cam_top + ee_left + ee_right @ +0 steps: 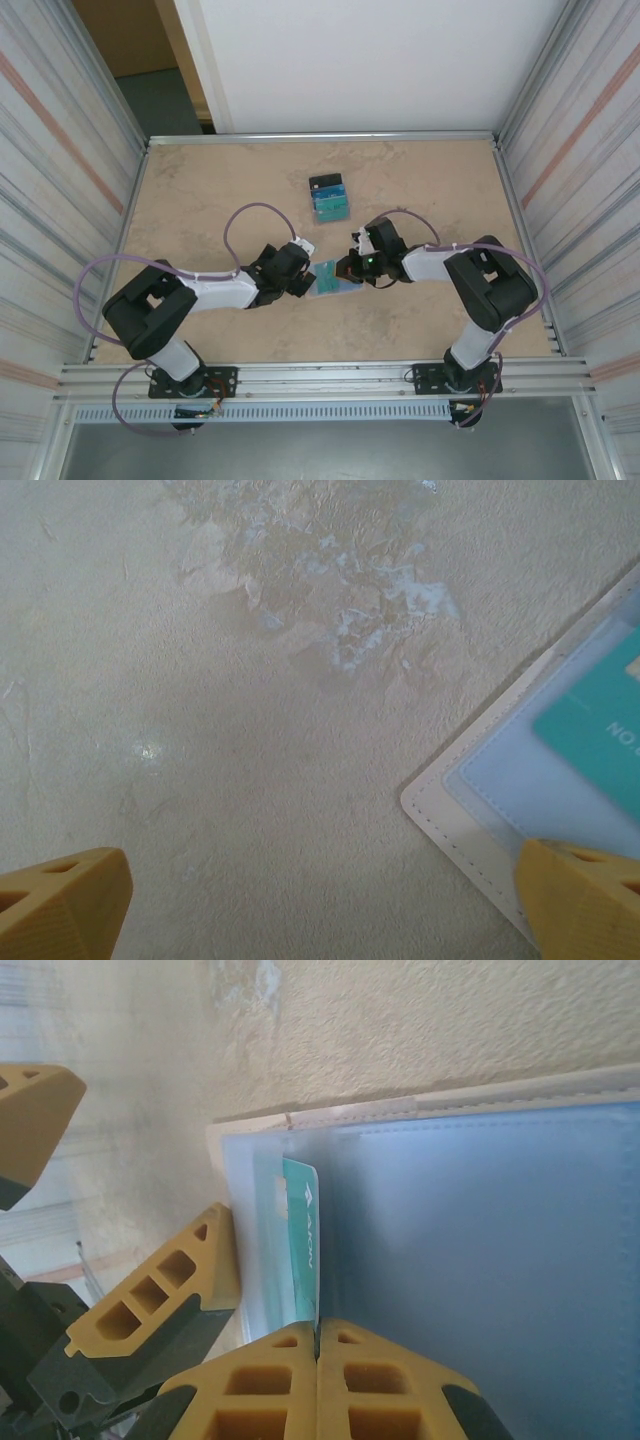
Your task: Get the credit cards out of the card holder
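Note:
The card holder (332, 279) lies open on the table between both grippers, pale blue inside with a cream stitched edge (470, 815). A teal credit card (305, 1235) sticks partly out of its pocket (480, 1260). My right gripper (318, 1345) is shut on that card's near edge, at the holder's right side (350, 268). My left gripper (303, 276) is open wide (320, 910). Its right finger (585, 900) rests over the holder's left edge and its other finger (60, 905) is above bare table. The teal card (600, 730) also shows there.
A small pile of black, blue and teal cards (328, 197) lies further back at mid-table. The left gripper's yellow fingers (165, 1280) stand close beside the holder's end. Pale striped walls enclose the table (200, 200) on both sides.

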